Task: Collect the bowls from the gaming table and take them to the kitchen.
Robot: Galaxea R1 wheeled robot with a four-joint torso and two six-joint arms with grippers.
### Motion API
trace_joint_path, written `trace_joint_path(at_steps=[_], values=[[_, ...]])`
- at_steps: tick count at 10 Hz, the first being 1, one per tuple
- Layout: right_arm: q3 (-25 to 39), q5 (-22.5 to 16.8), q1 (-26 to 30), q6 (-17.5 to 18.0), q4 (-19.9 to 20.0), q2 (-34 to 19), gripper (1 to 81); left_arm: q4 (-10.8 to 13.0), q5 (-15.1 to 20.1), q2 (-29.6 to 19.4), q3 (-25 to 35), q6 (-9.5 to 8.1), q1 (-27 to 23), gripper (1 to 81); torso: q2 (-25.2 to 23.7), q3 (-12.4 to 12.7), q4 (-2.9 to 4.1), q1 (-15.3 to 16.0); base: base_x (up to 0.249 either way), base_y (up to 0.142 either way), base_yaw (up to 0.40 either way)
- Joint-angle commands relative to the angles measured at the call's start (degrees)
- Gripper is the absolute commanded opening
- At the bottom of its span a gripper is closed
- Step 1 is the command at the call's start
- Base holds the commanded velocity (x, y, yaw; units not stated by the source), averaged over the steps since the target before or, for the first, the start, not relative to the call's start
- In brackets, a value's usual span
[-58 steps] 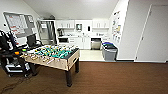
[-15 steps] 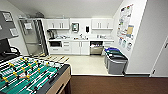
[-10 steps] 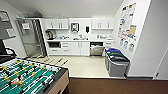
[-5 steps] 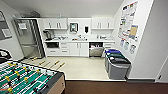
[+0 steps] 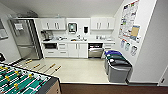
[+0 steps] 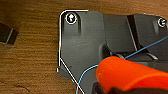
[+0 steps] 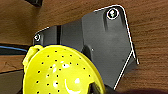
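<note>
White kitchen (image 5: 77,37) lies ahead, foosball table (image 5: 22,82) near left, bins (image 5: 117,66) right. Orange-red bowl (image 6: 130,75) sits at the left tool, yellow-green bowl (image 7: 60,72) at the right; whether either tool is clenched cannot be told. Clipping the table or bins could jolt them loose.

Your head view: kitchen (image 5: 77,45) evenly bright, soft blur throughout, walls bowed at edges. Wrist views: dimmer, glare spots on yellow-green bowl (image 7: 62,72), close parts unfocused.
</note>
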Motion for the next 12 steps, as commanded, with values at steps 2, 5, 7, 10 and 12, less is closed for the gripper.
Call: trace_joint_path(at_steps=[2, 5, 7, 10, 12], values=[[0.7, -2.9, 2.3, -0.2, -0.7, -1.4, 1.0, 0.6, 3.0, -0.5, -0.3, 0.27, -1.9, 1.0, 0.0, 0.0, 0.0, 0.0, 0.21, -0.088, 0.0], [0.8, -2.9, 2.3, -0.2, -0.7, -1.4, 1.0, 0.4, 3.0, -0.7, -0.3, 0.27, -1.9, 1.0, 0.0, 0.0, 0.0, 0.0, 0.21, -0.046, 0.0], [0.8, -2.9, 2.3, -0.2, -0.7, -1.3, 1.0, 0.3, 3.0, -0.8, -0.3, 0.27, -1.9, 1.0, 0.0, 0.0, 0.0, 0.0, 0.21, 0.0, 0.0], [0.8, -2.9, 2.2, -0.2, -0.7, -1.3, 1.0, 0.5, 3.0, -0.5, -0.3, 0.27, -1.9, 1.0, 0.0, 0.0, 0.0, 0.0, 0.21, 0.0, 0.0], [0.8, -2.9, 2.3, -0.2, -0.8, -1.0, 1.0, 0.3, 3.1, -0.8, -0.3, 0.18, -1.9, 1.0, 0.0, 0.0, 0.0, 0.0, 0.21, 0.0, 0.0]])
